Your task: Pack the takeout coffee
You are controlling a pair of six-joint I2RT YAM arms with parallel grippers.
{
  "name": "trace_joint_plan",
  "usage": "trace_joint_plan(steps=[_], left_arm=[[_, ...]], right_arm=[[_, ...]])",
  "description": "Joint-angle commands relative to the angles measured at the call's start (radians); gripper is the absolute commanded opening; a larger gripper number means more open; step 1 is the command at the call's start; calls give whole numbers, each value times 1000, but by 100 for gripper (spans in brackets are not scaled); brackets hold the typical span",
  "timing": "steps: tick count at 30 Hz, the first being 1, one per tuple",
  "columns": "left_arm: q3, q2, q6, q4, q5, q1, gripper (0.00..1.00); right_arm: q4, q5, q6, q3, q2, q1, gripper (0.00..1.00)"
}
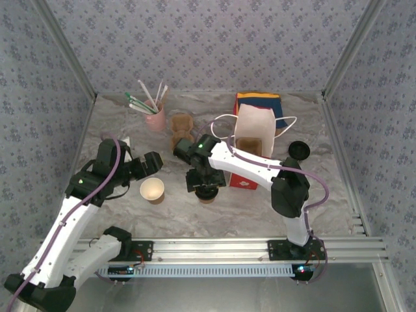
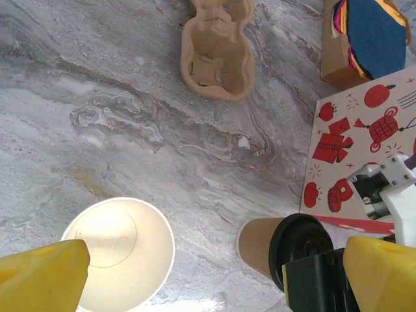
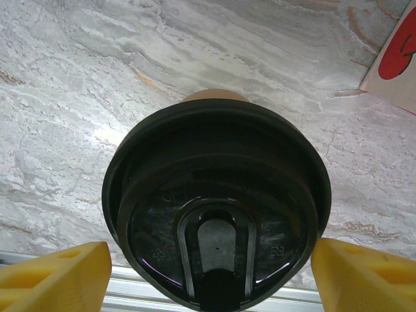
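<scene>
The takeout coffee (image 1: 207, 194), a tan paper cup with a black lid (image 3: 218, 214), stands upright on the marble table just left of the white paper bag (image 1: 252, 140). My right gripper (image 1: 207, 184) hangs straight above it. Its yellow fingers (image 3: 55, 279) stand open on either side of the lid, not pressing it. In the left wrist view the coffee (image 2: 286, 250) sits at the lower right. My left gripper (image 1: 153, 162) is wide open with nothing between its fingers (image 2: 42, 276), hovering just behind a lidless paper cup (image 1: 152, 190).
A brown pulp cup carrier (image 1: 181, 130) lies behind the coffee. At the back left a pink cup of straws (image 1: 155, 117) stands. A box of coloured napkins (image 1: 259, 104) is behind the bag. To the right of the bag lies a loose black lid (image 1: 298, 151).
</scene>
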Motion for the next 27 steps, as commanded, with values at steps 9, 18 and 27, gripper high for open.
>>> trace_joint_plan(steps=[9,18,27], left_arm=[[-6,-4,-7,8,-12,5,100],[-6,-1,-9,13,-6,6,100],[-8,0,-11,17,-2,5,100]], right_arm=[[3,-16,-5,-13,21,-8,79],[19,-24,-6,-24,26,-12,78],[30,-26,-6,-30,29,-11,78]])
